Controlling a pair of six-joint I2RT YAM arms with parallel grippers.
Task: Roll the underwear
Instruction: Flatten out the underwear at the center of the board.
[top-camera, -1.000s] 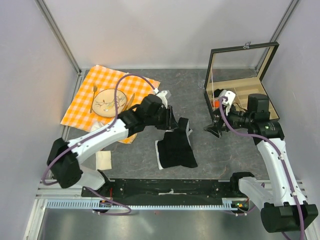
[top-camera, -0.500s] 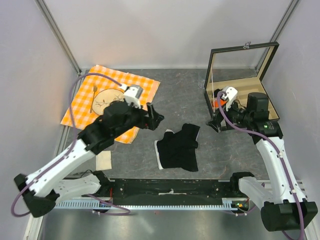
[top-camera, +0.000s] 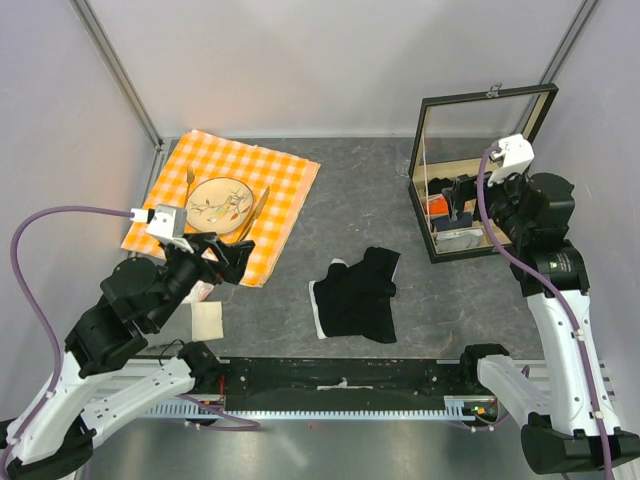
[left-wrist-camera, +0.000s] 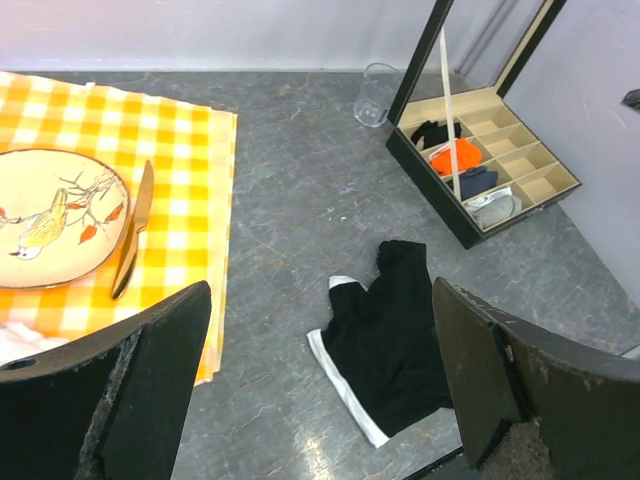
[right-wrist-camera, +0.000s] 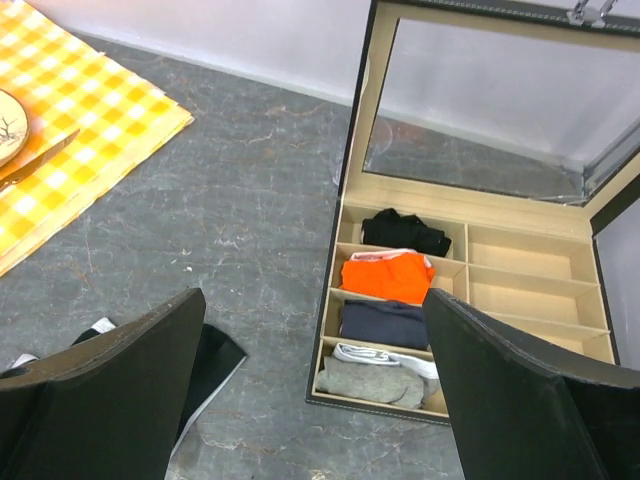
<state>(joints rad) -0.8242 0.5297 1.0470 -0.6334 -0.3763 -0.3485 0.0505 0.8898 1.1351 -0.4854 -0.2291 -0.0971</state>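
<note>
I held my left gripper (top-camera: 222, 258) spread wide and raised by the near edge of the checked cloth (top-camera: 285, 190), clear of the underwear (top-camera: 355, 297). It lay loosely folded on the desk (top-camera: 370, 190) between my arms, touched by nothing. My right gripper (top-camera: 462, 192), also spread, hung by the open box (top-camera: 488, 98), likely so both wrist cameras could see the garment.

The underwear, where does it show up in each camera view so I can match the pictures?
Top external: the underwear lies just right of centre, on the table.
Left wrist: the underwear sits low, right of centre.
Right wrist: the underwear is at bottom left, only partly in view.
Shared landmark: the open compartment box, to its right in all three.
</note>
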